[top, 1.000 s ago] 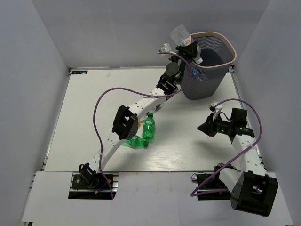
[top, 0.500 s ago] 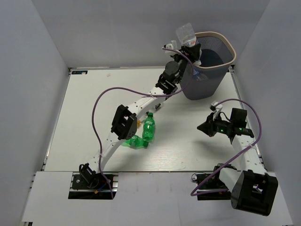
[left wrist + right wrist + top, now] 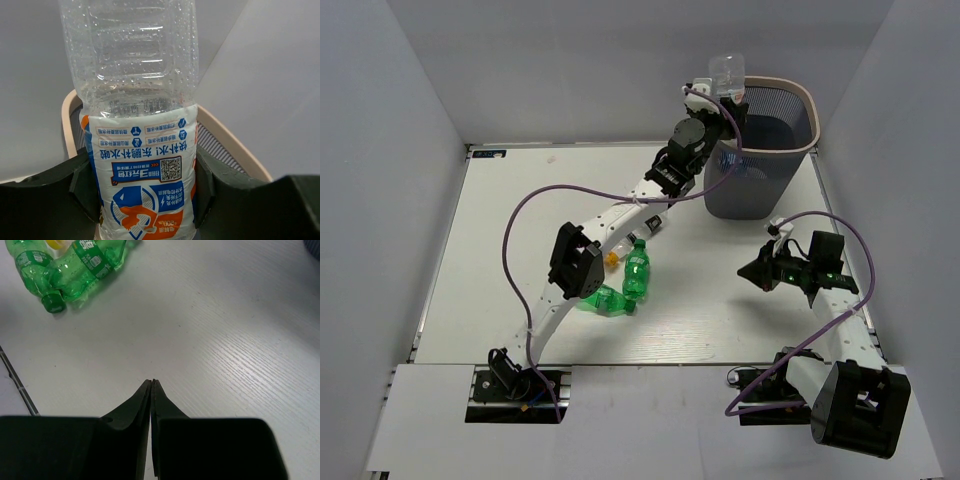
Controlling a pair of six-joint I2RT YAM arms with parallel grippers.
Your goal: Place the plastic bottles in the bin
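Risk, release point: the clear bottle [image 3: 727, 72] appears to stand over the left edge of the bin [image 3: 760, 185], not over the middle of its mouth. If let go here it may strike the beige rim and drop outside onto the table [image 3: 500, 230].
Risk, bin contact: the left wrist sits close against the mesh wall, so a further reach could push or tip the bin.
Risk, grip: the thin, dented plastic may slip or twist between the fingers.
Left gripper [image 3: 145, 185]: partly open, closed around the labelled lower half of the clear bottle, one finger on each side.
Bottle relative to hand: its clear body projects beyond the fingertips, above the gripper, with the bin's rim just behind and below it.
Right gripper [image 3: 151, 385]: jaws pressed together, holding nothing, hovering over bare table well apart from the bin.
Remaining work: two green bottles [image 3: 637, 270] lie touching at mid-table, beside the left arm.
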